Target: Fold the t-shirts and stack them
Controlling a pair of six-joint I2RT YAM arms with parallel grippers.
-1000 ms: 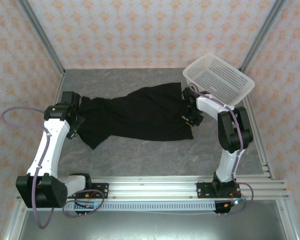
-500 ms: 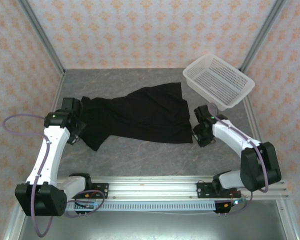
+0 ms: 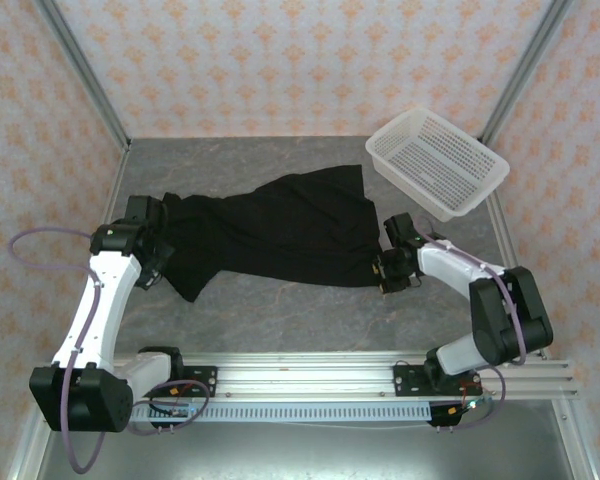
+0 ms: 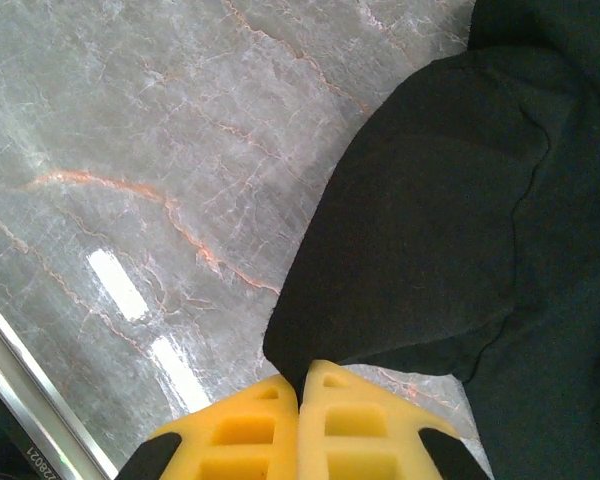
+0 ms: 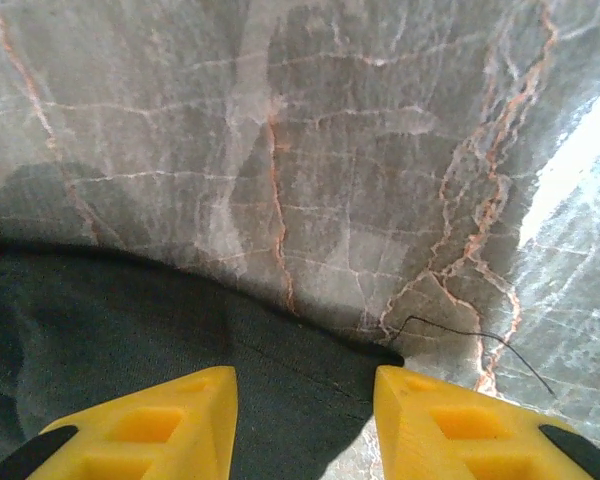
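Across the middle of the tabletop (image 3: 280, 315): the black t-shirt (image 3: 280, 225) lies spread out and a bit crumpled. One end is near the left edge and the other end stops well short of the right edge. No print shows, just plain black.
Far right corner: a white basket (image 3: 420, 197) sits there, apart from the shirt.
Left gripper (image 4: 300, 388): it is at the left end of the shirt. Its yellow fingers (image 4: 240, 430) are pressed together and seem to nip a rounded flap of the cloth right at its edge.
Right gripper (image 5: 302, 388): it is low over the shirt's corner at the right end. Its fingers are spread apart with the hem corner lying between them — not squeezed yet.
Thread (image 5: 470, 340): a thin loose thread pokes out from that corner onto the stone top.
How the shirt will feel: I think it is soft, light and floppy. It will likely sag and bunch up if lifted by one spot, and it may slide on the smooth top.
Where to grab: the corners and hems look best, one at each end, so the cloth pulls flat. Pinch deep enough — thin cloth can slip out.
Step now: it looks like getting hold of both ends to straighten the shirt before the first fold.
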